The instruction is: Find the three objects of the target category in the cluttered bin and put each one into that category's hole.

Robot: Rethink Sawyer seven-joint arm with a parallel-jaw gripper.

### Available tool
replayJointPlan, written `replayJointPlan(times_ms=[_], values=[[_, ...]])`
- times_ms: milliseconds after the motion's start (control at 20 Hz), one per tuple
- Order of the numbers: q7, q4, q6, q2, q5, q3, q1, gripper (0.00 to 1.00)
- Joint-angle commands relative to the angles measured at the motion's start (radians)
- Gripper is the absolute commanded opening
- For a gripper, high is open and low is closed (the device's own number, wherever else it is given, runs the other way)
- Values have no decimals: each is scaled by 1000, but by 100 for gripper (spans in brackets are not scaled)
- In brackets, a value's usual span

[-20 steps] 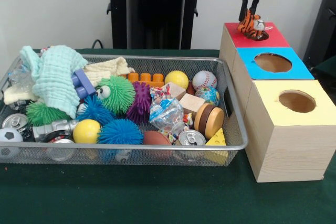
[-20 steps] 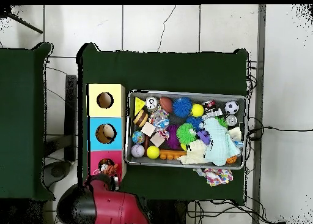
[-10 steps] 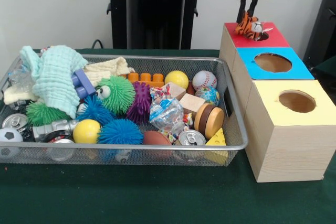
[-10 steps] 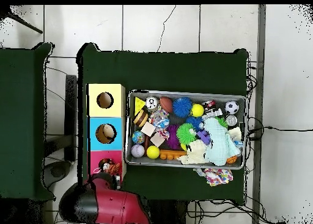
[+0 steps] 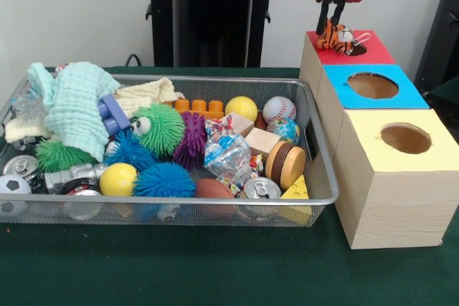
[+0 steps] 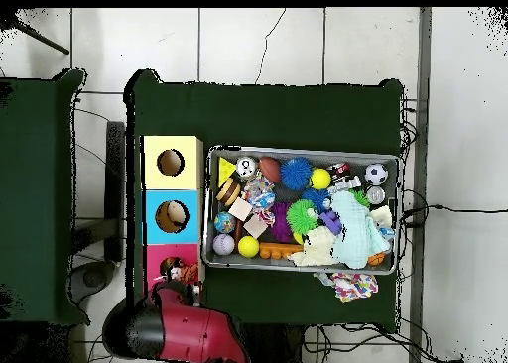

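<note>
Bin crammed with mixed toys. Striped tiger toy over red box, clenched in end effector.

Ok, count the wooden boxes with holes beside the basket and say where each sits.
3, in a row right of the basket in the front view: the yellow-topped box nearest the camera, the blue-topped box in the middle, the red-topped box farthest, under the gripper. None looks hidden.

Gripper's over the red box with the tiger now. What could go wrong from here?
The tiger toy hangs at the gripper, over the red-topped box but apparently left of its hole; released here, it may land on the lid. Its white tag could snag on the rim. The neighbouring blue-topped box has a similar hole: drifting that way risks missorting.
</note>
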Motion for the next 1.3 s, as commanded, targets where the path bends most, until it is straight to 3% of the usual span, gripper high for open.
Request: replayJointPlan(times_ms=[50,300,850,1300], values=[[224,-69,-60,98,21,14,-50,0],[265,-90,-56,108,60,35,-13,0],[331,-173,122,28,159,12,85,0],[327,-205,133,59,179,-9,99,0]])
